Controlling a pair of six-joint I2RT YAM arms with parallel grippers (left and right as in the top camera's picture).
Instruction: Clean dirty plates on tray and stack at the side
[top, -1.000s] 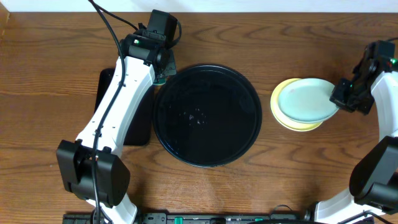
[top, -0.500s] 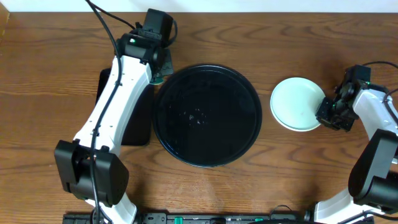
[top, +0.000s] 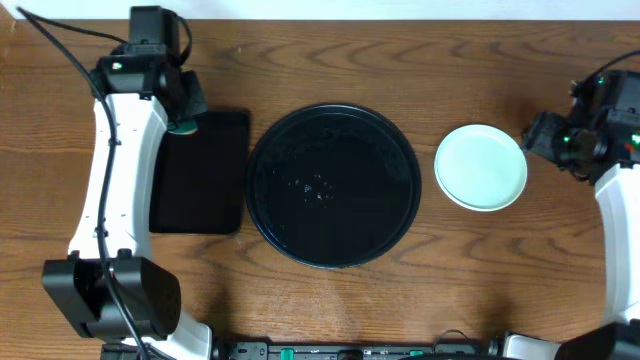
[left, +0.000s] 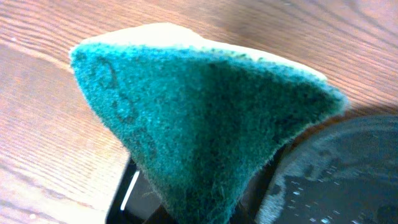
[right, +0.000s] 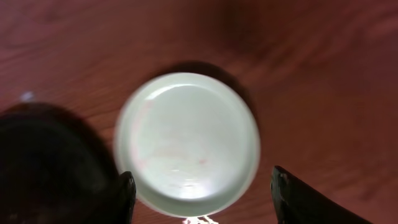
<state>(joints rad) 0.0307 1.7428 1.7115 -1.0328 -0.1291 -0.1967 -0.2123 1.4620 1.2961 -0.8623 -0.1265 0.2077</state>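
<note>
a brown wooden counter (top: 330, 55) with strong grain fills the overhead view. at its middle lies the round tray (top: 331, 186), glossy black with a low rim and a few pale specks on its floor. just beside its left edge, not touching it, lies a smaller rectangular tray (top: 205, 185), matte black.

right of the round tray, apart from it, a pale mint plate (top: 481, 167) sits stacked on a yellow plate. from above only the mint one shows now. in the right wrist view the plate (right: 186, 144) looks clean and glossy, save for a few faint pinkish flecks too small to be sure of.

the right hand (top: 541, 136) hangs just off the plate's right edge, clear of it. in its own camera the right hand (right: 202, 186) stands wide, its two dark fingertips (right: 126, 190) well apart with nothing between them.

the left hand (top: 180, 108) is over the far left corner of the rectangular tray, with a bit of green showing beneath it. its wrist view is nearly filled by a sponge (left: 199, 118), green scouring face toward the camera and a yellow back along the top. the sponge is gripped by this hand and held off the wood, though the fingers themselves are hidden behind it.
</note>
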